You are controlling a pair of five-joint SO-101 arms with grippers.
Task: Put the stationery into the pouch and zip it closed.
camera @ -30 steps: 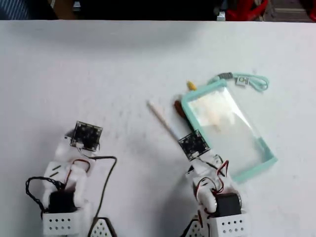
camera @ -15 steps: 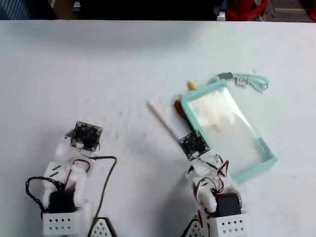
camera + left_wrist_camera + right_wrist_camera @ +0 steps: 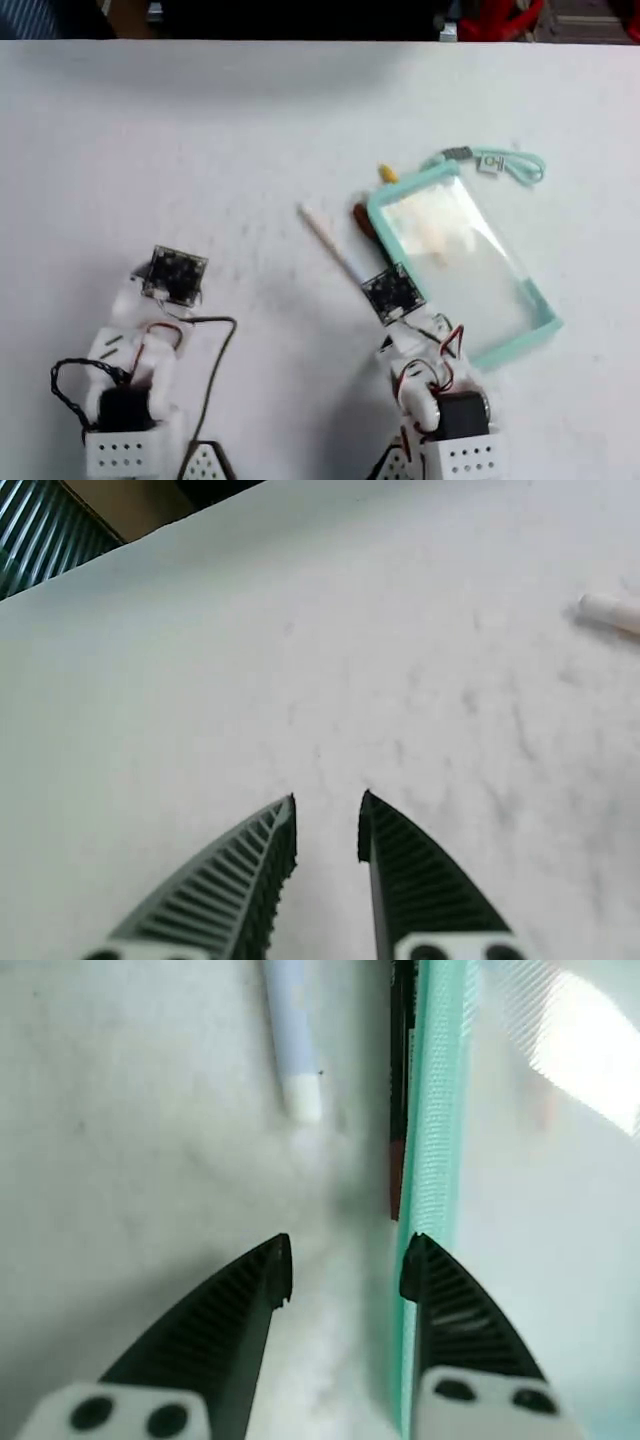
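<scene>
Near the white table's [image 3: 200,130] near edge, your left gripper [image 3: 326,805] hangs slightly parted, empty. Your right gripper [image 3: 345,1255], spread and empty, hovers at the mint-edged clear plastic pouch's [image 3: 460,260] side. Beyond, a dark pen [image 3: 362,220] touches that side, and a slim white pen [image 3: 325,240] lies just beside it.

Pouch [image 3: 470,270]: clear face, mint-green border; flat, skewed, long axis from 11 to 5 o'clock; zip state unclear.
Strap [image 3: 512,164]: mint-green, looped at the pouch's 1 o'clock corner.
White pen [image 3: 326,242]: slim, at 9 o'clock of the pouch, near but apart.
Dark pen [image 3: 362,220]: brown-black with a red section, just beside the pouch's 9 o'clock edge.
Yellow piece [image 3: 386,174]: small, at the pouch's 11 o'clock corner; kind unclear.
</scene>
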